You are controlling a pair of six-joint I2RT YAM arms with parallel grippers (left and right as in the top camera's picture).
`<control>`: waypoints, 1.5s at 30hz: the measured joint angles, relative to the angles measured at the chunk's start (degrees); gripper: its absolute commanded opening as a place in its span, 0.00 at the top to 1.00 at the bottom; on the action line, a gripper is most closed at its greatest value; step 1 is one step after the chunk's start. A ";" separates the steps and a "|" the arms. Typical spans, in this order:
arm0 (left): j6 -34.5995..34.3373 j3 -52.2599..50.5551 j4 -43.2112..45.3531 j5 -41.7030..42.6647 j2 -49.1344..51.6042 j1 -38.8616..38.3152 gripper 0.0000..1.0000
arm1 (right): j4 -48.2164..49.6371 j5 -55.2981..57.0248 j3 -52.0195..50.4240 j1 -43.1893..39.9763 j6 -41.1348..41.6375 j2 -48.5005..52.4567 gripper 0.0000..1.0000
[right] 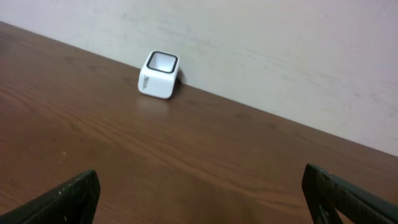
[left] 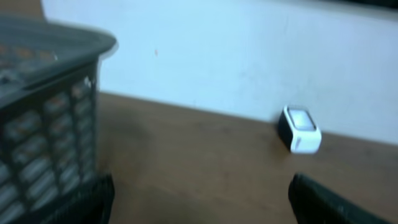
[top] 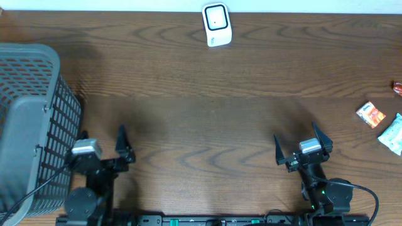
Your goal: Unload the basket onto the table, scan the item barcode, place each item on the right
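Cropped at right edge: pale foil packet (top: 392, 134). Cut off left: grey plastic mesh basket (top: 31, 119). Left gripper (top: 102, 133), right gripper (top: 294, 132) spread wide, empty.

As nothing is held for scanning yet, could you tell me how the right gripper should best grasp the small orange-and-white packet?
Probably across its shorter width, from straight above: the orange-and-white packet lies flat and slanted, so the open right gripper should turn its jaws to match.
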 measured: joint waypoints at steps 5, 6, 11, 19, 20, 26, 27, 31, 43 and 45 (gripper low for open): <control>-0.02 -9.94 10.03 0.50 -1.29 0.00 0.10 | 0.00 0.00 0.00 0.00 0.00 0.00 0.01; -0.02 -11.41 11.21 0.52 -1.92 0.00 0.10 | 0.00 0.00 0.00 0.00 -0.02 0.00 0.01; -0.02 -15.26 12.76 0.66 -2.73 0.00 0.10 | 0.00 0.00 0.00 0.00 0.00 0.00 0.01; 0.04 -18.53 12.46 0.90 -2.69 0.00 0.10 | 0.13 0.11 -0.02 0.00 0.00 -0.02 0.01; 0.09 -18.53 12.52 0.92 -2.78 0.00 0.10 | 0.00 0.11 -0.02 0.00 0.00 -0.04 0.01; 0.24 -18.53 12.50 0.94 -2.84 0.04 0.10 | 0.00 0.20 -0.02 0.00 0.00 -0.04 0.01; 0.24 -18.53 12.50 1.03 -2.84 0.22 0.10 | 0.00 0.20 -0.02 0.00 0.00 -0.07 0.01; 0.24 -18.53 12.50 1.09 -2.84 1.90 0.10 | 0.00 0.20 -0.02 0.00 0.00 -0.04 0.01; 0.26 -18.53 12.50 1.07 -2.84 2.62 0.10 | 0.00 0.20 -0.02 0.00 0.00 -0.04 0.01; 0.24 -18.53 12.50 1.09 -2.84 2.62 0.10 | 0.00 0.20 -0.02 0.00 0.00 -0.07 0.01</control>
